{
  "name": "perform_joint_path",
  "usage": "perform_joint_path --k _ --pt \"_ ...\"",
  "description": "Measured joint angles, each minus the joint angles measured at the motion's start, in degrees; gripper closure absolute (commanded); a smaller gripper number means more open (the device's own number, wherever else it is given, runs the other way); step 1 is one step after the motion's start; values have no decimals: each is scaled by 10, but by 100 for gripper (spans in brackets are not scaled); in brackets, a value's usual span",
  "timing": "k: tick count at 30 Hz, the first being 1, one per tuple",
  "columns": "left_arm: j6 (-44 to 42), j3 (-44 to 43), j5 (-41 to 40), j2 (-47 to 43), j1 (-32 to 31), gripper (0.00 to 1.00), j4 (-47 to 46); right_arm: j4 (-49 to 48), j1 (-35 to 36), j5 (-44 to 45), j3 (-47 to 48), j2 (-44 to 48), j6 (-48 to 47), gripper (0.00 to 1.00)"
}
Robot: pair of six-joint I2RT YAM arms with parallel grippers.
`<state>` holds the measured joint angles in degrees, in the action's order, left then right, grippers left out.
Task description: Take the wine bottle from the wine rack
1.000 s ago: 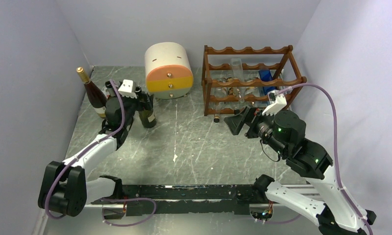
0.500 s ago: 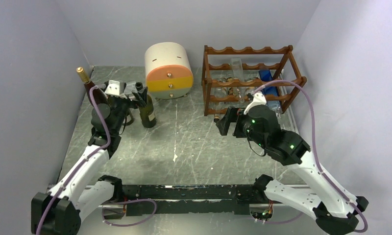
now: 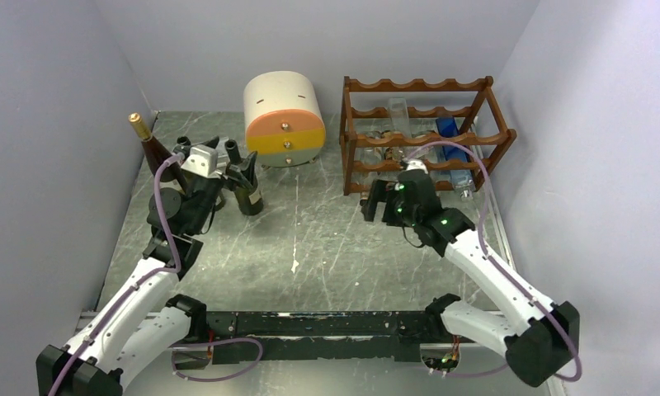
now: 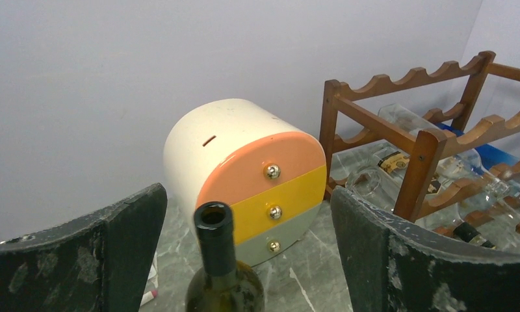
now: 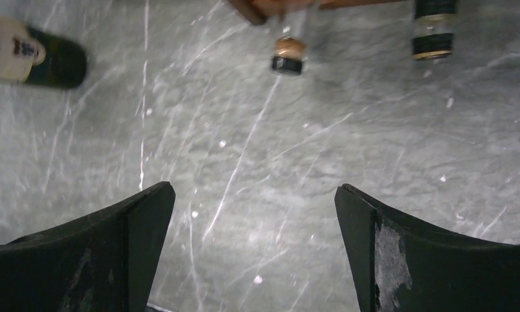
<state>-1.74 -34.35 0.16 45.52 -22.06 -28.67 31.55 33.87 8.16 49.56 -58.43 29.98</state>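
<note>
Facing the rack: the right jaws hang over the bench (image 3: 310,239), just in front of the wine rack (image 3: 426,140) at the foot nearest the drawer unit (image 3: 284,115). Both fingers (image 5: 101,260) are spread wide with nothing between them.
Left jaws: also wide apart and well away from the rack, with one finger (image 4: 101,260) on either side of the open mouth of a green bottle (image 4: 215,260) that stands on the bench. No contact with it shows.
Wine bottle: the wine bottle (image 5: 288,57) lies flat in the rack's lowest tier. Only its neck, with an amber capsule, sticks out past the front rail, ahead of the right jaws.
Neighbour: a second neck (image 5: 433,32) with a dark, gold-banded capsule pokes out further along the same tier. Clear bottles lie on the tiers above.
Step in hand: probably lining up on the protruding neck; nothing is gripped yet.
Handling: being glass, it is likely stiff, smooth and breakable, and heavy if full, with most of its weight back in the body.
Where to hold: the neck is the only part clear of the rails, so a grip close to the shoulder looks best, behind the capsule.
Risk: a grip on the neck alone may slip or let the body drop as it leaves the cradle. Pulling straight along the bottle's axis should keep it off the posts and the neighbour.
</note>
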Motion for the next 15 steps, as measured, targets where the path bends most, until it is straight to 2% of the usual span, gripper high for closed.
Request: perform_joint_path --k 5,9,15 --pt "-12 -5 27 -7 -14 0 13 -95 -162 -112 -86 18 1 1" --pt "-21 -20 80 -7 -26 0 16 -165 -222 -171 -132 34 18 2" --pt "-19 -45 160 14 -36 0 20 -283 -326 -235 -175 26 60 12"
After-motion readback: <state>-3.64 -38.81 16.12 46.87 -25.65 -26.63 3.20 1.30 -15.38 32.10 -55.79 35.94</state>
